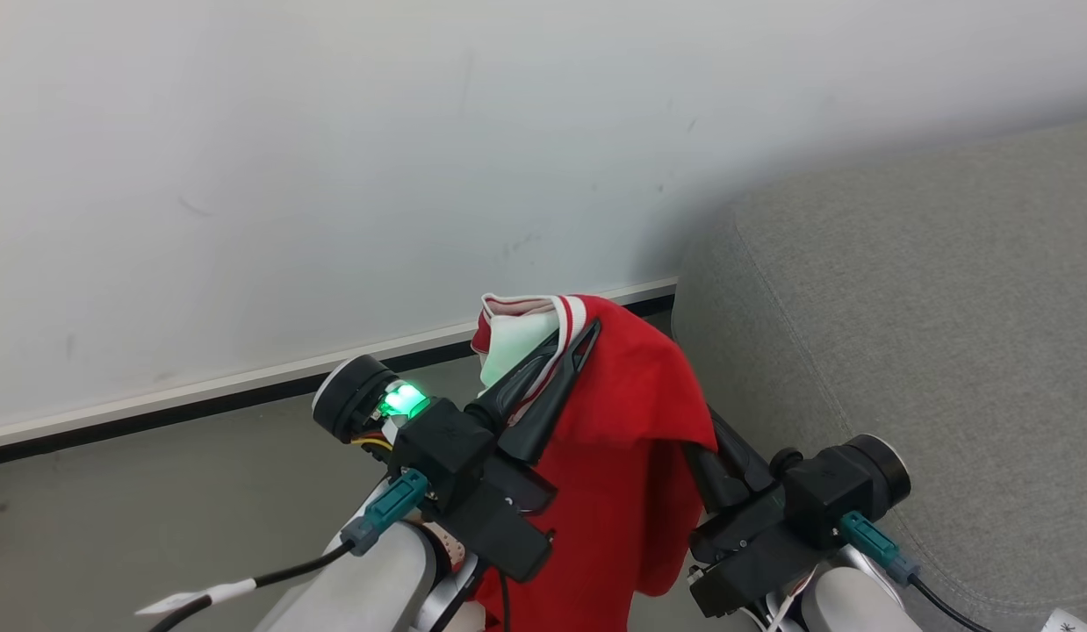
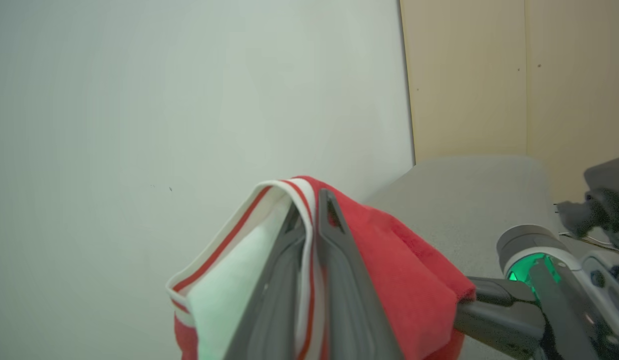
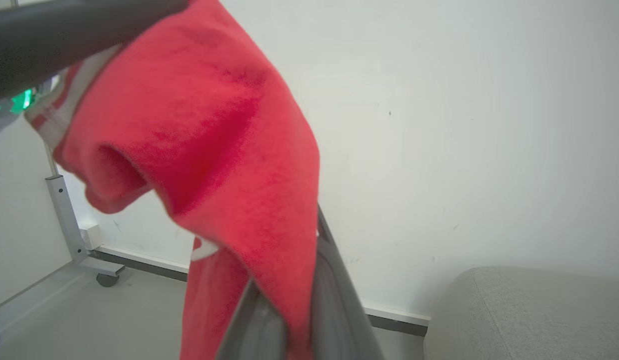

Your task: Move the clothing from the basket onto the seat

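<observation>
Though uncertainly, clothing in right claw

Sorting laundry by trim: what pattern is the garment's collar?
Red-and-white stripes; the collar of the clothing shows best in the left wrist view.

Red clothing soft, fuzzy cloth; ribbed knit collar between left gripper fingers, matt dark plastic. Matt grey woven upholstery on seat right of that gripper; smooth matt wall beyond it.

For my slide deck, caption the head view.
Left gripper and right gripper, jaws shut, hold red garment beside grey sofa.
</observation>
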{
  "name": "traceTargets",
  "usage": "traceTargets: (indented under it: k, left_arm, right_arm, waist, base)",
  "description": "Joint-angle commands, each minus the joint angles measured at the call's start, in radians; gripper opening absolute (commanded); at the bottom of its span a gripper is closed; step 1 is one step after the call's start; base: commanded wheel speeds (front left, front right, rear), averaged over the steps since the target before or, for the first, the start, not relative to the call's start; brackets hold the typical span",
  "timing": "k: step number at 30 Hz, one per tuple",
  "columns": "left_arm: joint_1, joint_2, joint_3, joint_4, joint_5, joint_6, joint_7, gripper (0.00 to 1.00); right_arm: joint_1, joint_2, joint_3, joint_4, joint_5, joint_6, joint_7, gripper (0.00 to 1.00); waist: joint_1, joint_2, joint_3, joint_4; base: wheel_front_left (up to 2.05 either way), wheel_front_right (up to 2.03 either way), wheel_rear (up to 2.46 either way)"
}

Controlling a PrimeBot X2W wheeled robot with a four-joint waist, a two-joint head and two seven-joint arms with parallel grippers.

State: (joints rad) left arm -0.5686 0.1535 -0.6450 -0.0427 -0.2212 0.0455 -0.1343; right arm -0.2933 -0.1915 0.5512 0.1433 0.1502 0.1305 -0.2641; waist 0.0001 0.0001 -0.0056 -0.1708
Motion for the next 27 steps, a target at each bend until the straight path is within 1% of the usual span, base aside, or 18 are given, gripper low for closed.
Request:
traceTargets:
  k: [1,5,6,7,8,12,19,22,27]
  left_arm:
    - [0.006,0.005,0.003,0.004,-0.006,0.000,-0.005,0.00]
    - [0.000,0.002,0.005,0.038,-0.006,0.008,-0.026,0.00]
    - [0.002,-0.003,0.006,0.044,-0.017,0.004,-0.028,0.16]
    - [0.002,-0.003,0.004,0.050,-0.018,0.001,-0.028,0.62]
    - [0.000,-0.002,0.005,0.052,-0.016,0.001,-0.031,1.00]
    - [-0.002,-0.004,0.010,0.059,-0.034,0.005,-0.024,1.00]
    - [-0.010,0.005,0.004,0.059,-0.033,0.006,-0.016,1.00]
    - [-0.014,0.012,0.000,0.056,-0.030,0.005,-0.008,1.00]
    - [-0.026,0.019,-0.009,0.053,-0.024,0.002,0.005,1.00]
  right_arm:
    - [-0.004,-0.003,0.002,-0.004,0.003,0.000,-0.002,0.00]
    - [-0.001,0.002,-0.005,0.001,0.012,0.000,-0.002,0.00]
    - [0.001,0.005,-0.012,0.004,0.014,0.000,-0.002,0.00]
    - [0.004,0.008,-0.024,0.007,0.015,0.000,-0.002,0.00]
    - [0.008,0.013,-0.032,0.009,0.019,0.000,-0.002,0.00]
    - [0.016,0.031,-0.082,0.010,0.018,0.000,-0.002,0.00]
    - [0.026,0.041,-0.102,-0.003,0.016,0.000,-0.002,0.00]
    - [0.023,0.047,-0.109,-0.008,0.014,0.000,-0.002,0.00]
    - [0.015,0.065,-0.125,-0.023,0.026,0.000,-0.002,0.00]
  waist:
    - [-0.0001,-0.0001,0.001,-0.002]
    - [-0.0001,-0.0001,0.006,-0.010]
    - [-0.0001,-0.0001,0.008,-0.012]
    - [-0.0001,-0.0001,0.009,-0.013]
    - [-0.0001,-0.0001,0.010,-0.015]
    - [-0.0001,-0.0001,0.018,-0.024]
    - [-0.0001,-0.0001,0.034,-0.048]
    - [-0.0001,-0.0001,0.045,-0.070]
    - [-0.0001,-0.0001,0.071,-0.128]
  base:
    - [0.00,0.00,0.00]
    - [0.00,0.00,0.00]
    - [0.00,0.00,0.00]
    - [0.00,0.00,0.00]
    - [0.00,0.00,0.00]
    - [0.00,0.00,0.00]
    - [0.00,0.00,0.00]
    - [0.00,0.00,0.00]
    - [0.00,0.00,0.00]
